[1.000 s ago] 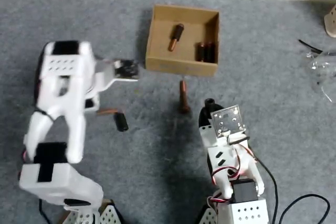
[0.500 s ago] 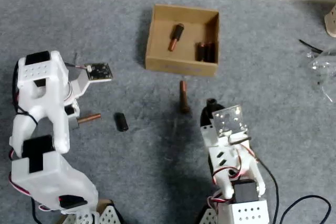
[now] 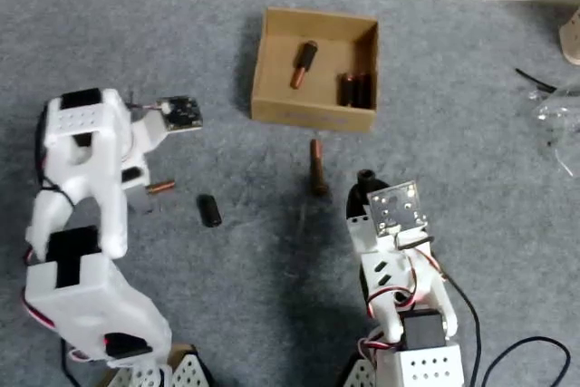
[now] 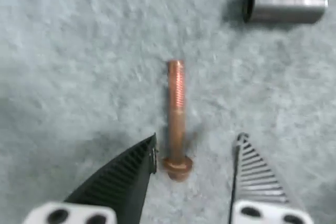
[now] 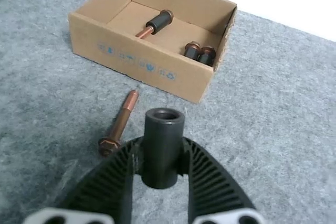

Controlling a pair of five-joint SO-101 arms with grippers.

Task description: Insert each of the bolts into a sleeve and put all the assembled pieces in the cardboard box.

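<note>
Seen from above, a grey bench (image 3: pixel 480 160) carries two white arms. At the far left, the left end effector (image 4: pixel 197 140) hangs over a copper bolt (image 3: pixel 160 187) with its fingers spread wide and nothing in them. The bolt's head lies on the bench between the two fingertips. This bolt's long axis runs about 9 to 3 o'clock, with the threaded end toward 3. Near it, at its 4 o'clock, a dark loose sleeve (image 3: pixel 209 210) lies on its side, its axis about 11 to 5 o'clock.

Toward the middle, a second bolt (image 3: pixel 316 165) lies flat. It runs 12 to 6 o'clock, head at 6, with the threaded end toward the cardboard box (image 3: pixel 313 116) just beyond it. The open box holds one assembled piece (image 3: pixel 304 62) near its centre, with the sleeve end at 1 o'clock and the bolt shank toward 7. A pair of assembled pieces (image 3: pixel 356 90) lies side by side in the 4 o'clock corner.

To the right of the second bolt, the right end effector (image 5: pixel 161 150) is closed around a held sleeve (image 5: pixel 163 140). That sleeve stands upright with its open bore facing up.
</note>
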